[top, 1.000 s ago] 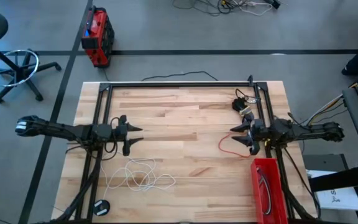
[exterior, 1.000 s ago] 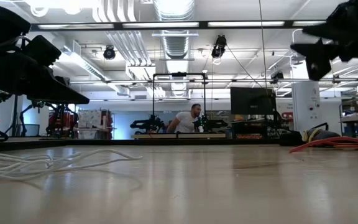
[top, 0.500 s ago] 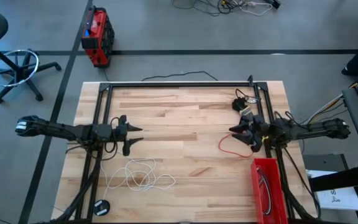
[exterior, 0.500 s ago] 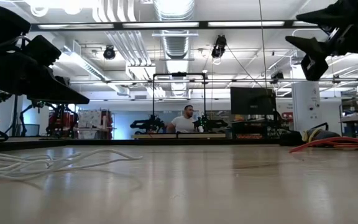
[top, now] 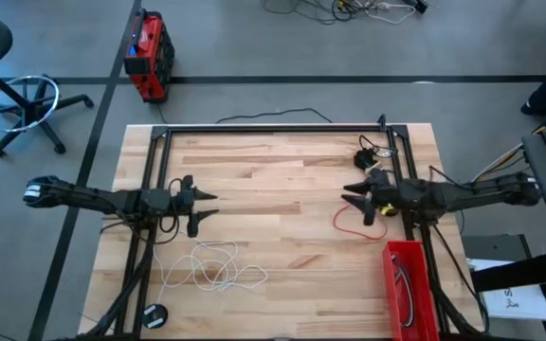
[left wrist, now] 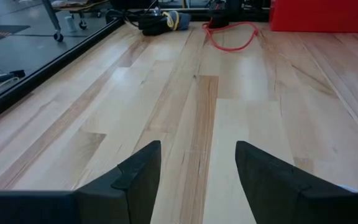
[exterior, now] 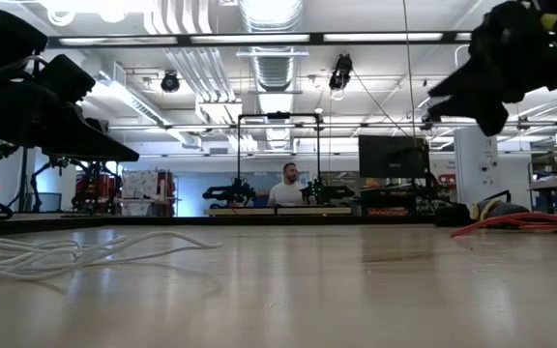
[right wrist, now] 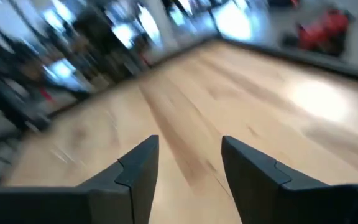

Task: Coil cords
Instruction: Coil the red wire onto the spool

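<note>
Three cords lie on the wooden table. The white cord [top: 212, 266] is spread in loose loops near the front left and also shows in the low view [exterior: 66, 253]. The red cord [top: 352, 224] forms a loop at the right and shows in the left wrist view [left wrist: 232, 34]. A small black coil [top: 368, 156] lies at the far right. My left gripper [top: 209, 206] hovers open, beyond the white cord; its fingers [left wrist: 138, 177] have nothing between them. My right gripper [top: 354, 202] hovers open just above the red loop, clear of the table [exterior: 472, 92].
A red bin [top: 408, 284] holding a dark cord stands at the front right corner. A black round object [top: 154, 315] lies at the front left. A black metal frame [top: 273, 128] runs along the far edge and both sides. The table's middle is bare wood.
My right gripper has swung a little toward the table's left and far edges, turning as its arm pivots, and stays open. The right wrist view is blurred by this motion. The cords lie as before.
</note>
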